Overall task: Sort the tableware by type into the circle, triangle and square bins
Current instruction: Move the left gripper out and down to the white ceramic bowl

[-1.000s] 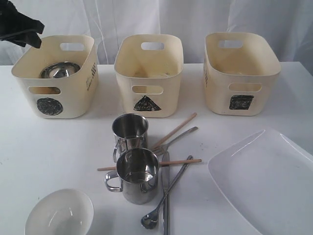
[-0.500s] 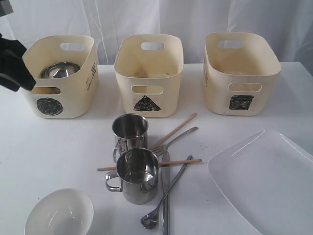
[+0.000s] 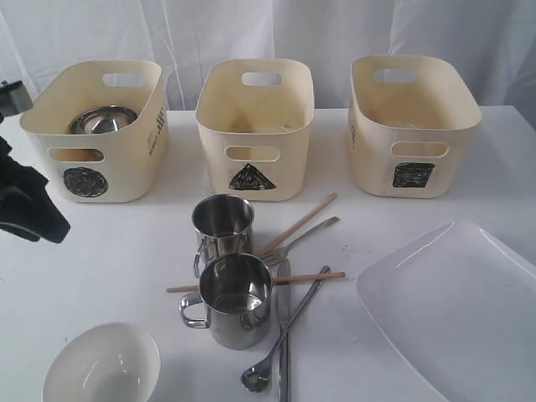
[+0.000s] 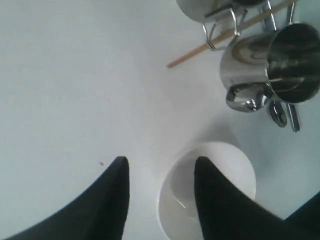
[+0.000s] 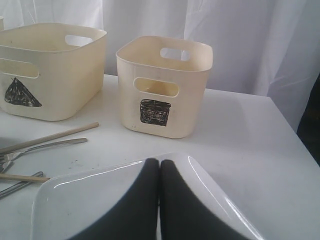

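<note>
The left gripper is the only thing that moves. A second ago it hangs high over the back left corner of the circle bin. Then it slides down outside that bin's left wall. Now it sits lower and further forward, clear of the bin, over the worktop and nearer the white bowl.

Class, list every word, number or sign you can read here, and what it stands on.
Scribbled black circle: front of the left bin.
Scribbled black triangle: front of the middle bin.
Scribbled black square: front of the right bin.
Side print on the left bin: too blurred to read.
</note>
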